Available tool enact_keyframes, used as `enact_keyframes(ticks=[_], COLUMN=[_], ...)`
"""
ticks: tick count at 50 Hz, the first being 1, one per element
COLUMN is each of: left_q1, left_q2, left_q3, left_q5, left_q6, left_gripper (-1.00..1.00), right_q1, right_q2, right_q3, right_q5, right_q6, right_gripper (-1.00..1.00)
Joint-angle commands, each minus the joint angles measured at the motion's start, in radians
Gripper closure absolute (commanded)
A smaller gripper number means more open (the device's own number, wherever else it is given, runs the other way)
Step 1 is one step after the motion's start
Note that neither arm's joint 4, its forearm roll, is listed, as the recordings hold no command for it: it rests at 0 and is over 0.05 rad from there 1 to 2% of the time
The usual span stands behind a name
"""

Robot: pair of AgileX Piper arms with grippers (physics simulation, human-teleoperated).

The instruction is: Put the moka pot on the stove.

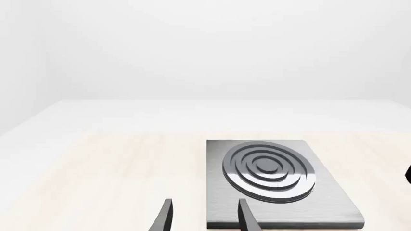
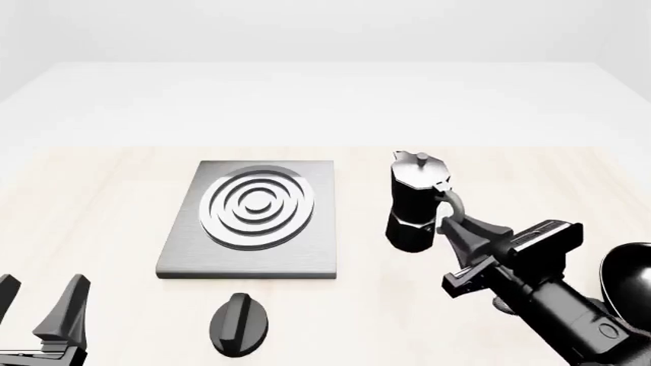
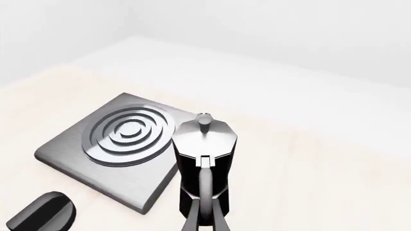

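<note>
Two right gripper (image 2: 455, 226) fingers pinch the curved handle of the pot (image 2: 414, 200), upright on the table right of the stove (image 2: 254, 217); rigid, likely top-heavy, it may swing when lifted, while the left gripper (image 2: 41, 305) idles open.

brushed-metal stove (image 2: 183, 252), glossy blk moka pot (image 2: 412, 210)
</note>
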Motion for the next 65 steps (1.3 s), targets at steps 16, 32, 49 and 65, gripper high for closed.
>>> enact_keyframes(ticks=[16,32,49,65], left_q1=[0.000,0.000,0.000,0.000], left_q2=[0.000,0.000,0.000,0.000], left_q3=[0.000,0.000,0.000,0.000], left_q5=[0.000,0.000,0.000,0.000], left_q6=[0.000,0.000,0.000,0.000], left_gripper=[-1.00,-1.00,-1.00,-1.00], right_q1=[0.017,0.049,0.089,0.119], right_q2=[-0.011,0.054,0.179,0.277], right_q3=[-0.193,-0.307,-0.431,-0.530], right_q5=[0.140,0.161,0.160,0.170], right_q6=[-0.032,-0.042,-0.050,-0.063], right_gripper=[1.00,1.00,1.00,1.00])
